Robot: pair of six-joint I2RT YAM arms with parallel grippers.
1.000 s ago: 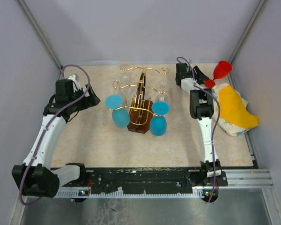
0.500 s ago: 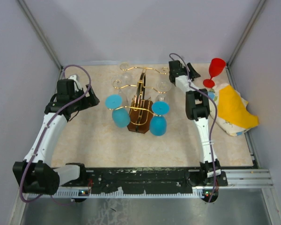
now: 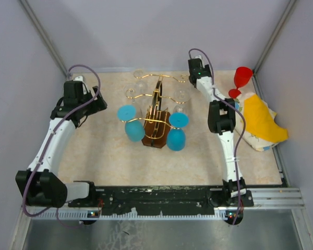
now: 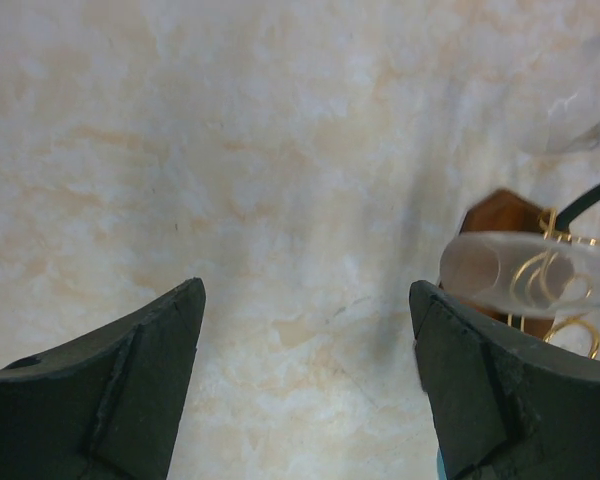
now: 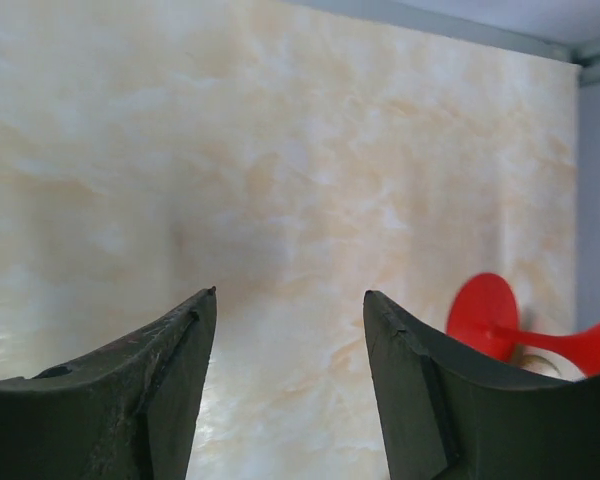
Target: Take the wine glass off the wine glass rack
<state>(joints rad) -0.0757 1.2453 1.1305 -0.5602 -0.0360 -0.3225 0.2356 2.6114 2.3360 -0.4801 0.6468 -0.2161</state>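
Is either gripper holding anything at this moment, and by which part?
Nothing is held. The left gripper and right gripper are open, only table between their fingers; the red wine glass is untouched.

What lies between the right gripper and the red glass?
Nothing but bare tabletop separates the right gripper from the red glass; the right wrist view shows it best.

Bare table (image 3: 99, 156) gives open passage left, front and right of the wine glass rack (image 3: 156, 112). Its flanks are crowded by hanging blue glasses (image 3: 129, 122) at both front sides and clear glasses (image 3: 182, 96) on the rear arms. A red glass (image 3: 242, 79) and a yellow bag (image 3: 261, 122) obstruct the far right edge.
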